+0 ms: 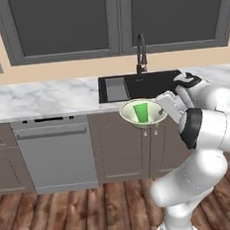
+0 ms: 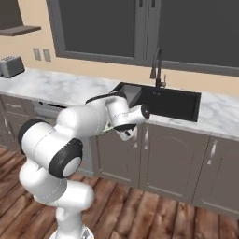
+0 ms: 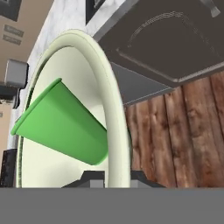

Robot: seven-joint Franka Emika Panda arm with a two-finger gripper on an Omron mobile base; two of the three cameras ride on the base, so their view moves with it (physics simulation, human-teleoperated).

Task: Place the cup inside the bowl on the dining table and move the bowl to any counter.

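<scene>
The gripper (image 1: 159,113) pinches the rim of the bowl (image 1: 129,112), the cup (image 1: 141,113) upright inside, before the counter (image 1: 40,96) and sink (image 1: 149,84).

Green cup (image 1: 141,112) upright inside raised cream bowl (image 1: 128,114)

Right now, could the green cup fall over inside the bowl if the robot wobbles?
Probably, yes. The green cup stands loose and upright in the bowl, nothing holding it. It is tall and narrow with a small base, so it likely tips easily. The bowl's raised rim should catch it, though the gripper pinches only one edge.
</scene>
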